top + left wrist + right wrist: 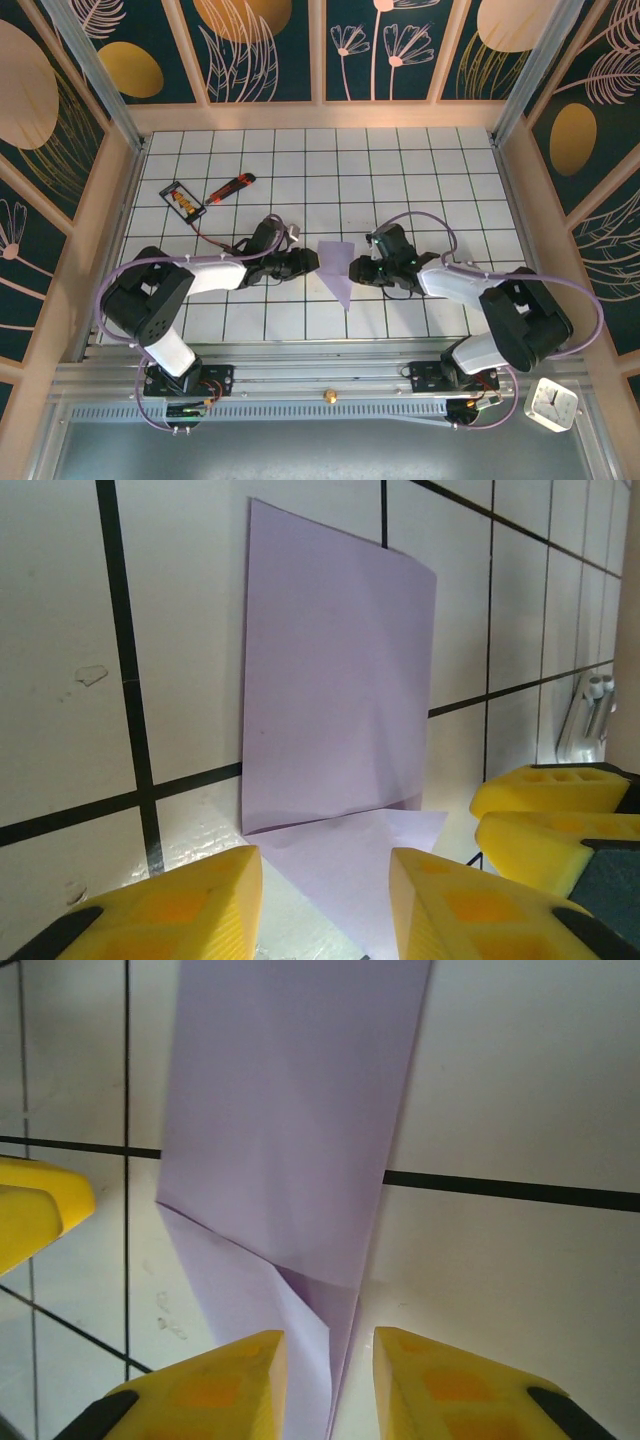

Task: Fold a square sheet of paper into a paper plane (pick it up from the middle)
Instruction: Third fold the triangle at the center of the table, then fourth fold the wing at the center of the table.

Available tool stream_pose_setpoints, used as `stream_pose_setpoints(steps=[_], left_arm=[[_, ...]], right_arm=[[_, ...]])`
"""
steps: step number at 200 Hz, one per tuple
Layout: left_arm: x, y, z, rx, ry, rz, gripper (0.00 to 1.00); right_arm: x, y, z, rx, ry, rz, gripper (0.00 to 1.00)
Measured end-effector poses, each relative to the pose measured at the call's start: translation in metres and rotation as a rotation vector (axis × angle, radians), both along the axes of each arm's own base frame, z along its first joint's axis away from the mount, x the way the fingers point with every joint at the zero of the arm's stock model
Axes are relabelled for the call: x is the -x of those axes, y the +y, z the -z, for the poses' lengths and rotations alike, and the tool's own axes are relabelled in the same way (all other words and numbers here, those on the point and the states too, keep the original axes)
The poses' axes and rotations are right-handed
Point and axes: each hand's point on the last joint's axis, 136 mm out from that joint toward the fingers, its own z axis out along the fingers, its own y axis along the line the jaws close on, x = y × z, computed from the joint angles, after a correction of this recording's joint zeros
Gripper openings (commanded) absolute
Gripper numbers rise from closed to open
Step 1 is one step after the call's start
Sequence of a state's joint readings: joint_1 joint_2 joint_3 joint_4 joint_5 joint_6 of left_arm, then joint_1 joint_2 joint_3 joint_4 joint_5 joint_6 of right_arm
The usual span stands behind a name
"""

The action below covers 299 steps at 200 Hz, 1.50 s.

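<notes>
The square sheet of paper [338, 270] lies folded on the white grid table as a pale lavender pointed dart, the paper plane, with its tip toward the near edge. My left gripper [314, 262] sits at its left side and is open. In the left wrist view the folded paper [340, 700] lies flat on the table, reaching in between the yellow fingers [200, 900]. My right gripper [353, 270] sits at the paper's right side, also open. In the right wrist view the paper's creased edge [290, 1160] runs between its yellow fingers [450, 1390] without being pinched.
A red-orange utility knife [230, 187] and a small black-framed card [183, 200] lie at the back left of the table. A white clock [551, 404] stands off the table at the near right. Wooden walls close in the table's sides and back.
</notes>
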State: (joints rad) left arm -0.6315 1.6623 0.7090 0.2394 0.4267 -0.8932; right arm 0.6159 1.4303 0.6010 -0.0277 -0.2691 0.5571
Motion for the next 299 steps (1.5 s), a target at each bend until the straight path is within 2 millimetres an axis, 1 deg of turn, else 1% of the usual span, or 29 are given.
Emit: stream_pose_setpoints(steps=[22,50,70,90,100,120,138,158,165,175,192,205,219,236,260,279,299], left_arm=[[-0.001,-0.003,0.000,-0.015,-0.001,0.025,0.44],[0.000,-0.004,0.002,-0.021,-0.001,0.049,0.49],[0.003,-0.001,0.006,-0.045,0.004,0.064,0.54],[0.004,0.002,0.008,-0.075,-0.001,0.072,0.56],[0.003,0.003,0.009,-0.086,-0.005,0.071,0.56],[0.003,0.005,0.010,-0.097,-0.005,0.070,0.56],[0.003,0.006,0.012,-0.103,-0.001,0.068,0.56],[0.003,0.006,0.012,-0.105,-0.001,0.066,0.56],[0.003,0.006,0.012,-0.105,0.001,0.066,0.56],[0.003,0.006,0.012,-0.105,0.001,0.067,0.56],[0.003,0.006,0.012,-0.103,0.001,0.068,0.55],[0.003,0.005,0.011,-0.096,0.000,0.070,0.55],[0.004,0.004,0.010,-0.090,0.002,0.072,0.56],[0.005,0.003,0.009,-0.085,0.005,0.077,0.56],[0.004,0.000,0.007,-0.076,0.007,0.085,0.56],[0.003,-0.004,0.006,-0.063,0.010,0.096,0.56],[0.003,-0.007,0.010,-0.057,0.026,0.107,0.56]], right_arm=[[0.001,0.004,0.005,0.026,-0.002,-0.009,0.24],[0.002,0.013,0.004,0.055,-0.023,-0.024,0.16],[0.003,0.019,0.000,0.077,-0.048,-0.037,0.15],[0.008,0.025,-0.001,0.108,-0.075,-0.052,0.14],[0.009,0.027,-0.002,0.124,-0.087,-0.058,0.15],[0.010,0.026,-0.003,0.165,-0.111,-0.049,0.23],[0.005,0.017,-0.004,0.219,-0.132,-0.007,0.28],[0.000,0.004,-0.010,0.267,-0.163,0.039,0.29],[0.000,0.003,-0.015,0.264,-0.174,0.041,0.28],[-0.001,0.006,-0.023,0.237,-0.192,0.035,0.23],[0.000,0.021,-0.037,0.147,-0.213,0.003,0.15],[0.001,0.032,-0.040,0.094,-0.209,-0.029,0.11],[0.002,0.042,-0.035,0.058,-0.190,-0.058,0.07],[0.000,0.045,-0.023,0.045,-0.156,-0.068,0.04],[-0.003,0.034,-0.003,0.057,-0.108,-0.046,0.01],[-0.003,0.025,0.007,0.065,-0.083,-0.032,0.00],[0.001,0.021,0.017,0.068,-0.061,-0.032,0.00]])
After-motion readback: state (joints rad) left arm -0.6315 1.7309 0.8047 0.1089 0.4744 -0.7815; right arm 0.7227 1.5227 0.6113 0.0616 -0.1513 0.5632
